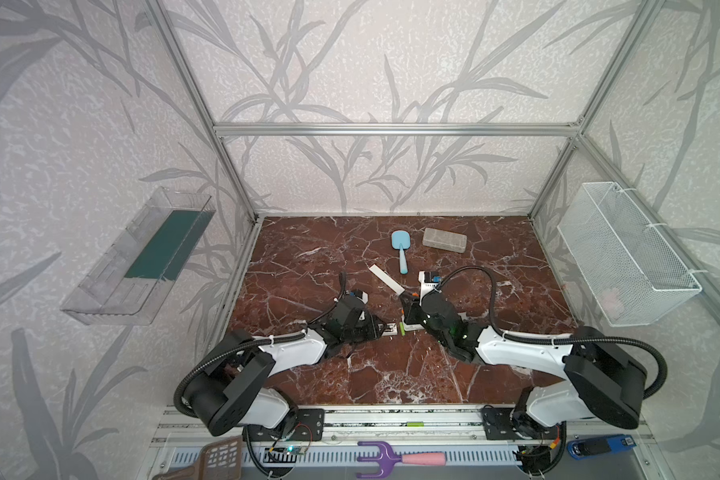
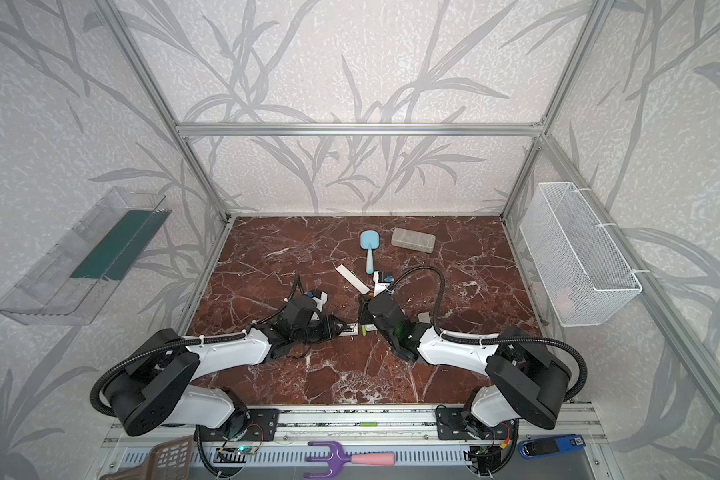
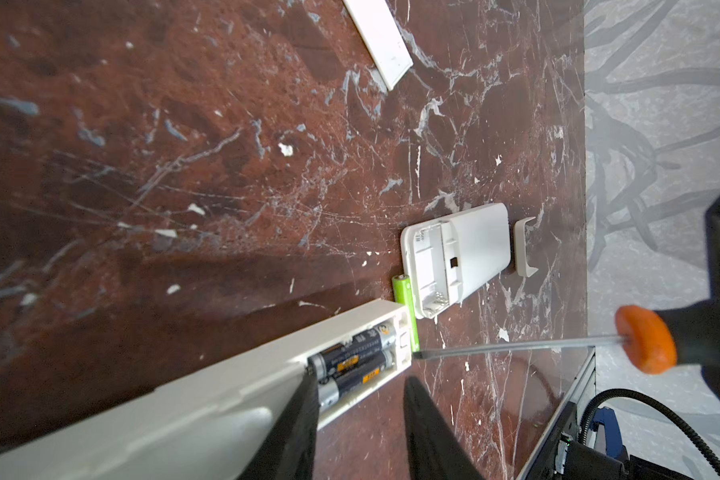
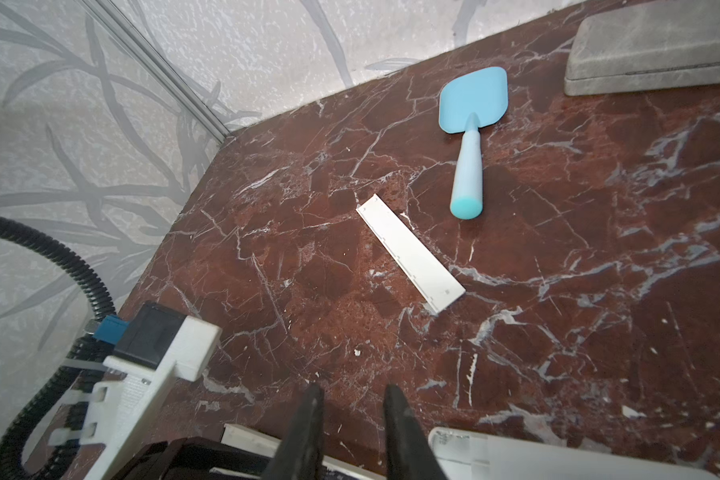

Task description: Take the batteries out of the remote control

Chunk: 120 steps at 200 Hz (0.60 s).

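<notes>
A long white remote (image 3: 225,386) lies on the marble with its bay uncovered and two dark batteries (image 3: 352,353) inside. My left gripper (image 3: 359,374) is open: one finger rests on the remote and the other stands on the table beside it. A lime-green battery (image 3: 405,307) lies loose at the remote's end, seen in both top views (image 1: 402,329) (image 2: 363,330). Beside it is a small white remote (image 3: 458,257) with an empty bay. My right gripper (image 4: 353,387) holds an orange-and-black screwdriver (image 3: 516,347), whose tip is at the long remote's end.
A long white cover (image 1: 386,280) and a small cover (image 3: 525,247) lie loose. A blue spatula (image 1: 400,249) and a grey case (image 1: 444,240) sit at the back. A wire basket (image 1: 628,253) hangs on the right wall and a clear tray (image 1: 138,257) on the left.
</notes>
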Each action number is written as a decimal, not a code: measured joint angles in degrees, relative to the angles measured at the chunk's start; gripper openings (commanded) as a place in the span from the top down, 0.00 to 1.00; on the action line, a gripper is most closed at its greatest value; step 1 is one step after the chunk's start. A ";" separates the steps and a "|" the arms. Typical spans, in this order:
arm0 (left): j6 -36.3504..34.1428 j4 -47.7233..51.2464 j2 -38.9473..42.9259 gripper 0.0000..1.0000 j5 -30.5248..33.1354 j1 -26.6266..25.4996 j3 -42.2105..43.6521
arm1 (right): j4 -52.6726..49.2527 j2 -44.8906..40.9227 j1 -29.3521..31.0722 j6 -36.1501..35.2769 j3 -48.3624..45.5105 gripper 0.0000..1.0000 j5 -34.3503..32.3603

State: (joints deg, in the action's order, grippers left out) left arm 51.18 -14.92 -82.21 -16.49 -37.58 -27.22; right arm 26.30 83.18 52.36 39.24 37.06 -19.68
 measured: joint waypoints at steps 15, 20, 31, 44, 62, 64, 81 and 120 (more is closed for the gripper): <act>0.00 0.00 0.00 0.61 0.00 0.00 0.00 | 0.02 0.42 0.13 -0.42 0.55 1.00 -0.07; 0.00 0.02 0.00 0.61 0.00 0.00 0.00 | 0.00 0.50 0.20 -0.50 0.70 1.00 -0.07; 0.00 0.00 0.00 0.61 0.00 0.00 0.00 | 0.04 0.74 0.33 -0.85 0.83 1.00 -0.20; 0.00 0.00 0.00 0.61 0.00 0.00 0.00 | 0.02 1.05 0.55 -1.22 0.87 1.00 -0.35; -0.02 0.00 0.00 0.61 0.00 0.00 0.00 | -0.02 1.53 0.63 -1.75 1.11 1.00 -0.50; -0.02 0.00 0.00 0.61 0.00 0.00 0.00 | -0.04 1.55 0.63 -1.86 1.16 1.00 -0.52; -0.02 0.02 0.00 0.61 0.00 0.00 0.00 | -0.04 1.79 0.74 -2.71 1.36 1.00 -0.92; -0.02 0.00 0.00 0.61 0.00 0.00 0.00 | -0.04 2.47 1.20 -4.28 1.49 1.00 -1.29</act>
State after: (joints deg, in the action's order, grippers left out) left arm 51.16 -14.92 -82.21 -16.49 -37.58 -27.22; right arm 26.26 85.65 53.56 34.96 38.54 -20.97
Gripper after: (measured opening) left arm 0.386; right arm 0.252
